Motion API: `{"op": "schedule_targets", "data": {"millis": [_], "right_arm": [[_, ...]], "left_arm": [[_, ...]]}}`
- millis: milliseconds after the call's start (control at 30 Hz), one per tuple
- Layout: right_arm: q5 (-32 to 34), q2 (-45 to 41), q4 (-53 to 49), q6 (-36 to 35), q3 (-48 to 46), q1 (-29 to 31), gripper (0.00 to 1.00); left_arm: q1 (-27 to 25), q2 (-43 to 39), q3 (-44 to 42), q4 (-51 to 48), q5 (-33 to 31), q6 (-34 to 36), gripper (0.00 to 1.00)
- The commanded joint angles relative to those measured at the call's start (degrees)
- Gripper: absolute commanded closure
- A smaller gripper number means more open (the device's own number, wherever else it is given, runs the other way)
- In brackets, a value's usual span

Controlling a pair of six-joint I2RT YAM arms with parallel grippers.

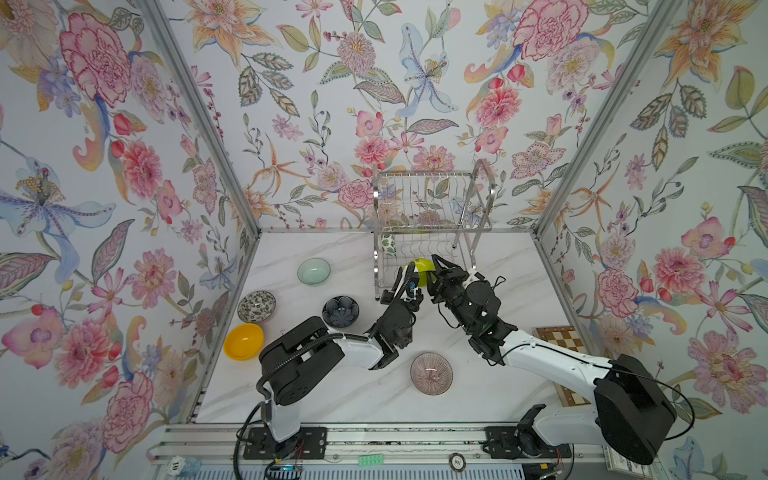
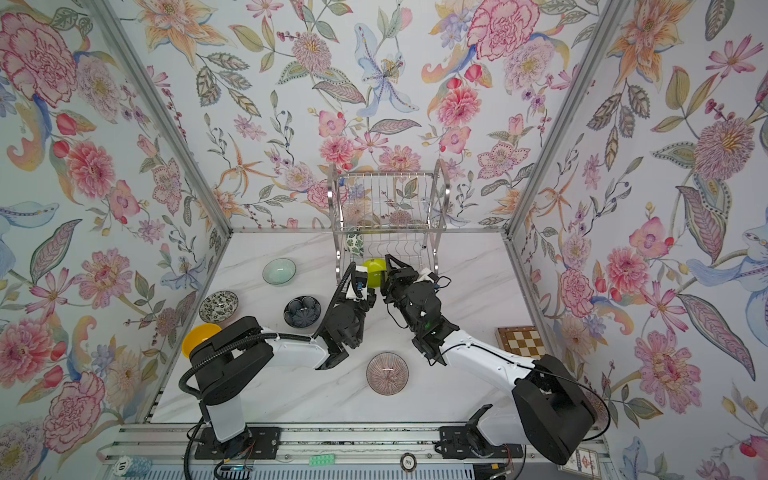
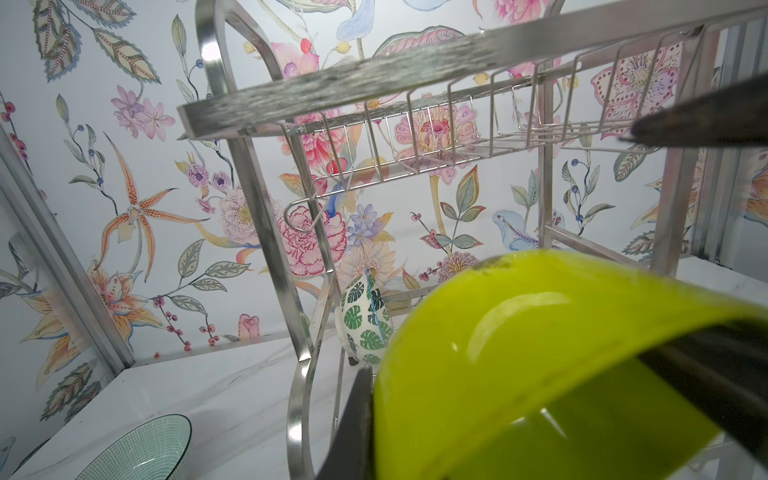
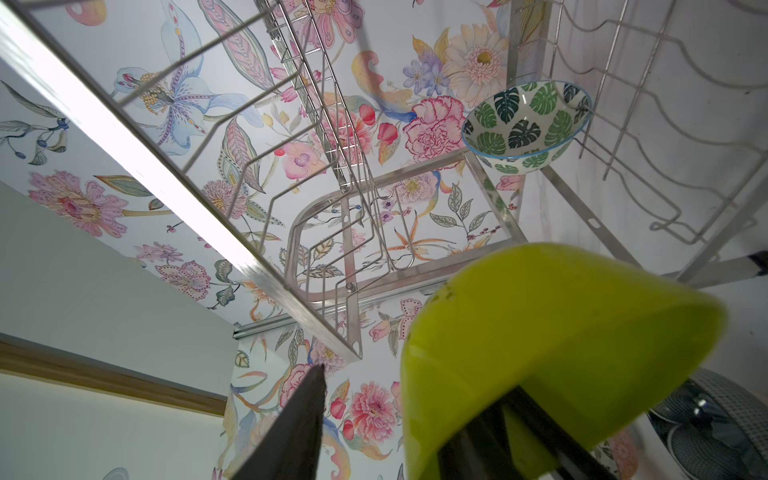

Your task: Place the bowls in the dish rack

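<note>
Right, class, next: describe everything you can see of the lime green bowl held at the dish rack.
The lime green bowl is round, plain and glossy, seemingly plastic, with small dark specks near its rim. It is held tipped on edge at the front of the dish rack, before its lower tier. The left gripper is shut on its rim; the right gripper is open, its jaws straddling the bowl's wall with a gap on one side. It touches no other bowl.
</note>
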Motion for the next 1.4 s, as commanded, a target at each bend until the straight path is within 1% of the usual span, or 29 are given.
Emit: {"op": "schedule_targets", "data": {"millis": [0, 100, 333, 467, 633, 733, 800, 833, 867, 900, 933, 967, 1067, 1167, 1333, 1367], "right_arm": [[4.48, 1.07, 7.77, 1.73, -0.61, -0.41, 0.59], [4.81, 2.16, 9.55, 2.29, -0.07, -0.44, 0.60], [5.19, 3.99, 11.27, 3.76, 2.00, -0.50, 0.70], [6.09, 4.36, 11.66, 4.44, 2.38, -0.41, 0.79], [6.96, 4.79, 12.89, 5.64, 2.27, -0.49, 0.86], [7.70, 4.75, 14.17, 5.72, 1.43, -0.50, 0.95], [7.57, 4.77, 14.70, 5.26, 1.26, -0.65, 0.98], [7.44, 4.85, 15.13, 4.94, 1.23, -0.67, 0.99], [7.28, 5.03, 15.85, 4.57, 1.09, -0.75, 0.99], [6.98, 5.25, 16.56, 4.43, 1.00, -0.89, 1.00], [6.75, 5.55, 17.39, 4.31, 0.81, -1.06, 1.00], [6.57, 5.79, 18.46, 4.21, 0.64, -1.26, 1.00], [4.29, 6.55, 20.88, 4.17, 0.44, -2.69, 1.00], [2.00, 6.42, 21.18, 3.71, 0.27, -4.31, 1.00], [2.69, 4.92, 20.51, 2.65, -1.80, -5.19, 1.00], [2.48, 4.67, 20.50, 2.19, -2.24, -5.56, 1.00]], "left_arm": [[-1.16, 0.74, -0.57, 3.42, -1.01, 0.78, 1.00], [-1.29, 0.38, -1.10, 4.00, -0.55, 0.57, 1.00], [-1.36, 0.34, -1.58, 4.89, -0.53, 0.92, 1.00], [-1.34, 0.51, -1.85, 4.91, -0.54, 1.02, 1.00], [-1.43, 0.55, -2.11, 4.24, -0.53, 0.50, 1.00], [-1.60, 0.25, -2.28, 3.35, -0.67, -0.36, 1.00], [-1.71, -0.06, -2.76, 3.19, -0.19, -1.31, 1.00], [-1.75, -0.18, -2.89, 3.00, -0.05, -1.61, 0.98], [-1.69, -0.43, -3.04, 2.68, 0.03, -2.07, 0.89], [-1.73, -0.58, -3.16, 2.22, 0.16, -2.51, 0.77], [-1.78, -0.79, -3.31, 1.89, 0.15, -2.73, 0.63], [-1.77, -0.96, -3.43, 1.66, -0.05, -2.93, 0.55], [-1.70, -1.60, -4.60, 1.33, -0.46, -3.79, 0.40], [-1.71, -2.88, -6.35, 0.24, -0.67, -5.55, 0.26], [-1.65, -6.41, -8.51, -5.36, 0.18, -9.18, 0.03], [-1.60, -7.39, -8.77, -7.35, 1.02, -9.23, 0.01]]}}
